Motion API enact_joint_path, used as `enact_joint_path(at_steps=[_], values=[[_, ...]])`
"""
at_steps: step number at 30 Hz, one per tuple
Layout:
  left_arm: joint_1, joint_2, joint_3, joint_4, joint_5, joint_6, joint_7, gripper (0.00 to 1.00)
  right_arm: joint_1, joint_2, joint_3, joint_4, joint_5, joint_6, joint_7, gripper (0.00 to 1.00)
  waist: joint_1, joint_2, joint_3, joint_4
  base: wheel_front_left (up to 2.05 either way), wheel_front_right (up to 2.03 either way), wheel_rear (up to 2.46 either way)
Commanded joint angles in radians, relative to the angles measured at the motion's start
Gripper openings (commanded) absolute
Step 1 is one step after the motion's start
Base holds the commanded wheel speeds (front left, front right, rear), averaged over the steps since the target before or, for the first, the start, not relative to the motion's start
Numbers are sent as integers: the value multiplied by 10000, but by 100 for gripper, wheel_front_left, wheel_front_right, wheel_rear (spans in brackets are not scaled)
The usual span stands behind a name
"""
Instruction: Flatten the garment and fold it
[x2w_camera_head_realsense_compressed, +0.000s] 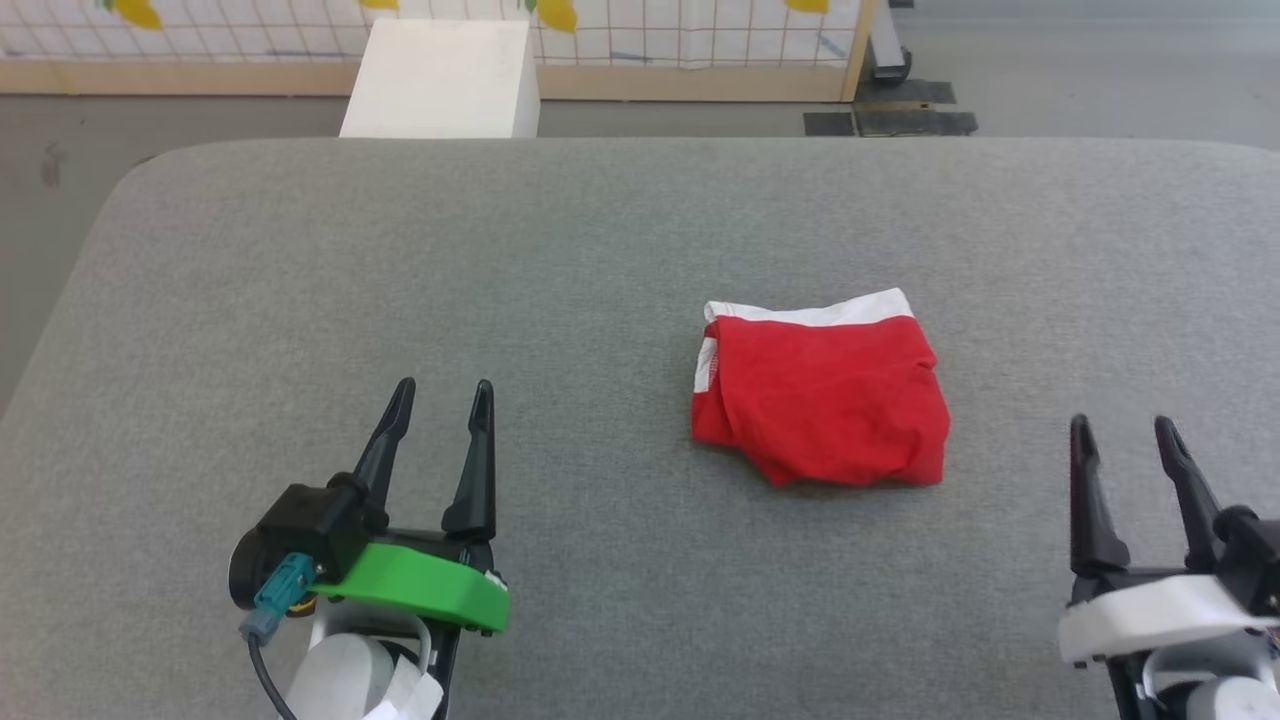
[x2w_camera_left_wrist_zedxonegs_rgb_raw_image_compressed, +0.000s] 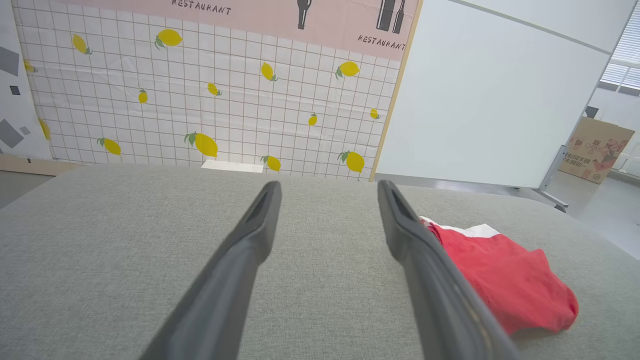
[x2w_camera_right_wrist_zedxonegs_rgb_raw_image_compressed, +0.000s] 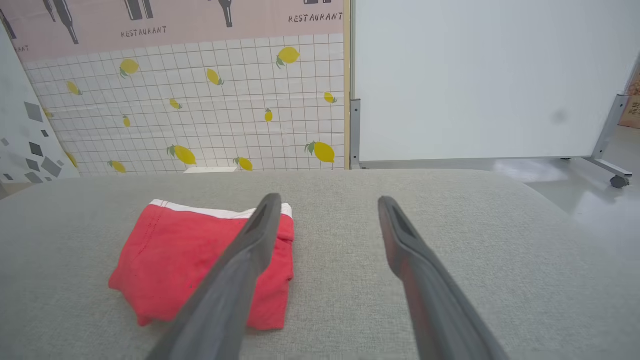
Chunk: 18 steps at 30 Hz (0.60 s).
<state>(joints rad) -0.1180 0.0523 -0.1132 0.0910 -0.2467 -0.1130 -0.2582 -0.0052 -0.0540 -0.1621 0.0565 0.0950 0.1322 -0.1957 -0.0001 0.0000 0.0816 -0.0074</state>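
Note:
The garment (x2w_camera_head_realsense_compressed: 820, 395) is a small red pair of shorts with a white stripe along its far edge, lying folded into a compact bundle on the grey padded table (x2w_camera_head_realsense_compressed: 560, 250), right of centre. It lies at the right in the left wrist view (x2w_camera_left_wrist_zedxonegs_rgb_raw_image_compressed: 505, 277) and at the left in the right wrist view (x2w_camera_right_wrist_zedxonegs_rgb_raw_image_compressed: 185, 255). My left gripper (x2w_camera_head_realsense_compressed: 440, 405) stands open at the lower left, well to the left of the garment, nothing between its fingers. At the lower right my right gripper (x2w_camera_head_realsense_compressed: 1122, 430) is open and empty, apart from the garment's right side.
A white box (x2w_camera_head_realsense_compressed: 440, 80) stands on the floor beyond the table's far edge. Behind it is a lemon-patterned partition (x2w_camera_left_wrist_zedxonegs_rgb_raw_image_compressed: 210, 95) and a white panel on a wheeled frame (x2w_camera_right_wrist_zedxonegs_rgb_raw_image_compressed: 480, 80). A cardboard box (x2w_camera_left_wrist_zedxonegs_rgb_raw_image_compressed: 595, 147) sits far right.

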Motion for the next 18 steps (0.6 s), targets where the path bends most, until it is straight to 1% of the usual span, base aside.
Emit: enact_joint_path(at_steps=[1, 9, 11, 13, 15, 17, 18], values=[[179, -20, 23, 2, -70, 6, -36, 100, 129, 32, -48, 24, -49, -15, -84, 100, 1, 0, -61, -75, 0, 0, 0], [188, -20, 31, -29, -22, -21, -36, 100, 130, 35, 76, 60, 41, -15, -56, 100, 1, 0, -34, -35, 0, 0, 0], [173, -20, 28, -43, -16, -25, -36, 100, -40, 36, 171, 121, 393, -15, 138, 100, 1, 0, 12, -13, 0, 0, 0], [142, -20, 17, -47, -8, -33, -36, 100, -357, 36, 179, 334, 1743, -15, 669, 100, 1, 0, 83, 15, 0, 0, 0], [81, -20, -27, -43, 3, -43, -36, 100, -755, 36, 36, 630, 3393, -15, 1592, 100, 1, 0, 172, 74, 0, 0, 0], [8, -20, -77, -57, 15, -52, -36, 100, -1246, 36, -324, 958, 4827, -15, 2637, 100, 1, 0, 280, 140, 0, 0, 0], [-40, -20, -96, -69, 18, -57, -36, 100, -1539, 36, -584, 1258, 5568, -15, 3338, 100, 1, 0, 339, 177, 0, 0, 0]])
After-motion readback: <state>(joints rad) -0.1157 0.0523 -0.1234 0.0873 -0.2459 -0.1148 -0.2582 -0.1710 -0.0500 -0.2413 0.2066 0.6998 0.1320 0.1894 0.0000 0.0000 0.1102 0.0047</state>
